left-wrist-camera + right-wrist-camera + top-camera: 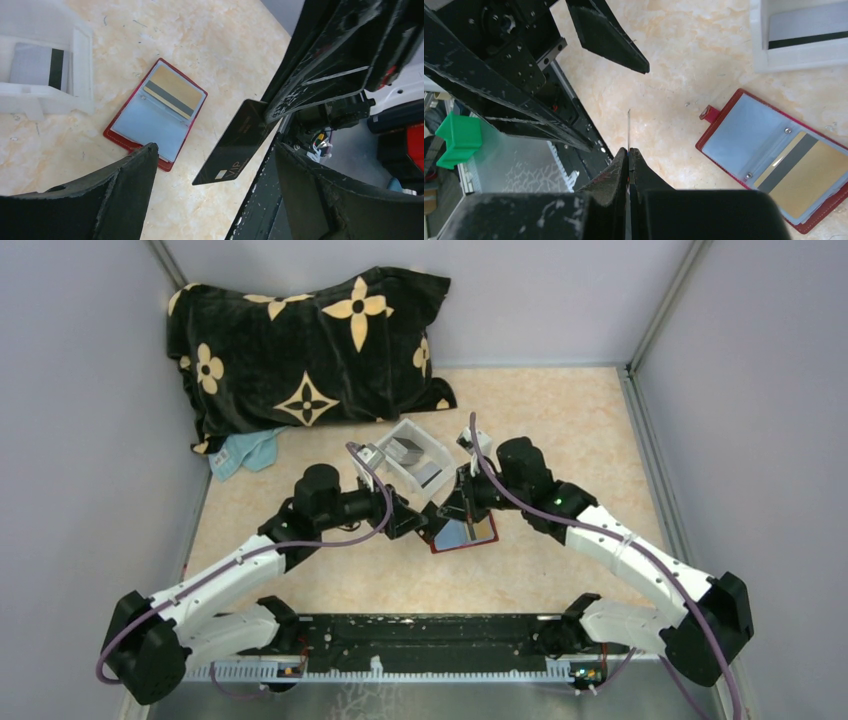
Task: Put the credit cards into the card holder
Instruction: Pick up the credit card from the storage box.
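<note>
Jaws of my right gripper [628,152] are clamped on the black VIP card [235,142], its long axis slanting down, the open red card holder [142,127] lying flat on the table [225,40] near its lower end, while my left gripper [215,150] stands wide apart beside.
</note>
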### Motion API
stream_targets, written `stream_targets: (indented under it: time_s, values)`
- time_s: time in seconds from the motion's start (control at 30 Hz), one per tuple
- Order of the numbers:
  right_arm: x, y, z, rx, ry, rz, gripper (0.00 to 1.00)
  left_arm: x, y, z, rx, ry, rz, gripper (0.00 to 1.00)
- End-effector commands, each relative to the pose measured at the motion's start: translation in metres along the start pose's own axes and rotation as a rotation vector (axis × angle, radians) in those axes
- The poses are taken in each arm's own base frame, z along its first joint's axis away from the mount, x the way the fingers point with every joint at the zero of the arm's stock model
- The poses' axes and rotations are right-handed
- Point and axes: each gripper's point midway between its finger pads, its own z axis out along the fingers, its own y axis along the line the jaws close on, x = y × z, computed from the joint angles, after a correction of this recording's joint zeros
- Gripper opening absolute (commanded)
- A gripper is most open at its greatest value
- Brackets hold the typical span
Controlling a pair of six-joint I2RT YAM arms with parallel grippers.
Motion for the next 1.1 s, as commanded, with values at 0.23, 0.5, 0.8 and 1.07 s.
stream_targets:
  time_s: [0.23,0.5,0.8,1.07]
  values:
    - [-0.012,0.039,-0.014,-0.17,-0.046,-0.016,0.0,0.01,-0.028,-0.007,0.177,0.021,0.037,0.86]
    - [-0.008,0.041,-0.014,-0.23,-0.019,0.007,0.0,0.016,-0.038,-0.004,0.251,0.054,0.022,0.69]
    - [-0.012,0.032,-0.011,-0.265,-0.012,0.043,0.0,0.021,-0.039,-0.004,0.272,0.079,0.021,0.34]
    - [-0.016,0.018,-0.005,-0.244,-0.012,0.059,0.04,0.027,-0.038,0.001,0.287,0.106,0.009,0.0]
